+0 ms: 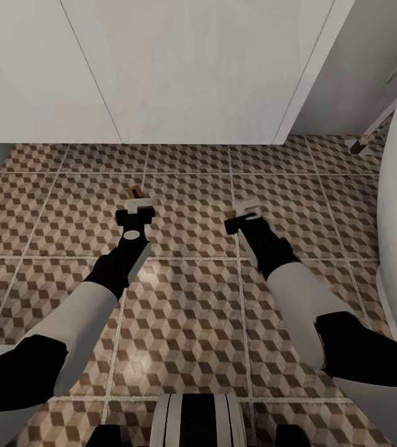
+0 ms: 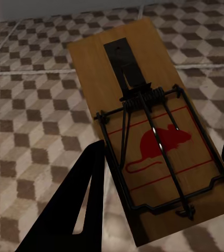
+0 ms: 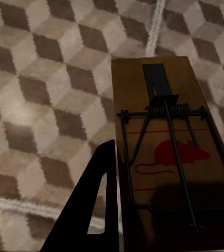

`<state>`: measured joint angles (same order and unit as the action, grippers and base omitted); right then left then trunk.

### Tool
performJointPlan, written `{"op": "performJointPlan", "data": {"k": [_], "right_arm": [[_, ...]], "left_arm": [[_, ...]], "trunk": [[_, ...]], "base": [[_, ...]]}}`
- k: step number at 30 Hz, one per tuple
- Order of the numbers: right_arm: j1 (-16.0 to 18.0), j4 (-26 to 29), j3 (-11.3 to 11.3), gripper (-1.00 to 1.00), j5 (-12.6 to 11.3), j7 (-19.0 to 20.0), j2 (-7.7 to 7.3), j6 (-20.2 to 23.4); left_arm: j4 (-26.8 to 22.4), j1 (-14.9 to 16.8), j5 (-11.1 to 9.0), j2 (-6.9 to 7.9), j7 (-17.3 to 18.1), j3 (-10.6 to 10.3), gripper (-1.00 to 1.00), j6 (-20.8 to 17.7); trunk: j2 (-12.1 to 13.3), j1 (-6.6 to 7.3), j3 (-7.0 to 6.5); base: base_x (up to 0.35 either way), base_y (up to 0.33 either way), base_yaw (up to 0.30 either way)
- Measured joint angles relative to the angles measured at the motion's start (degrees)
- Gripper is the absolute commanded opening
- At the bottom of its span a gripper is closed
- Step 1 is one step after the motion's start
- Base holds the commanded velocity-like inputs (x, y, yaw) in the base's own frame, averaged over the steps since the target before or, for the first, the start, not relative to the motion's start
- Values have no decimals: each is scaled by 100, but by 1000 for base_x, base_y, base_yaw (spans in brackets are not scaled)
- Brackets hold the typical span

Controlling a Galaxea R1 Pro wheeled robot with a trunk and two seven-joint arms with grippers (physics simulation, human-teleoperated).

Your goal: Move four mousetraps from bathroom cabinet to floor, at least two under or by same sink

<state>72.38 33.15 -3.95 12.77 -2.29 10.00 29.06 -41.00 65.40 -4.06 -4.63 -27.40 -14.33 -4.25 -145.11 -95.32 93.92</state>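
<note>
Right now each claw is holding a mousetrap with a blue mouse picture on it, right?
Not quite: the mouse picture is red, not blue. The left wrist view shows it on the left claw's mousetrap, and the right wrist view on the right claw's mousetrap.

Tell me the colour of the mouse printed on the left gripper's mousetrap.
Red, on the brown mousetrap; clearest in the left wrist view.

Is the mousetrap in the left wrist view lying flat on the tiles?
No: the mousetrap sits between the left gripper fingers, above the bathroom floor.
</note>
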Motion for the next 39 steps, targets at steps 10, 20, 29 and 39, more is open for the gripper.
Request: {"op": "performJointPlan", "data": {"k": [10, 20, 29, 39], "right_arm": [[2, -407, 7, -100, -63, -751, 0, -855], [2, -377, 15, -100, -70, -760, 0, -889], [2, -344, 15, -100, -68, -760, 0, -889], [2, -343, 15, -100, -75, -760, 0, -889]], "left_arm": [[-134, -9, -31, -7, -1, 2, -100, -17], [-146, -180, -48, -160, 0, -9, -100, -14], [-299, -241, -45, -193, -2, -24, -100, -13], [-373, -332, -46, -193, -2, -25, -100, -13]], "trunk": [[0, 0, 0], [0, 0, 0], [0, 0, 0], [0, 0, 0]], "base": [[0, 0, 0], [0, 0, 0], [0, 0, 0], [0, 0, 0]]}}
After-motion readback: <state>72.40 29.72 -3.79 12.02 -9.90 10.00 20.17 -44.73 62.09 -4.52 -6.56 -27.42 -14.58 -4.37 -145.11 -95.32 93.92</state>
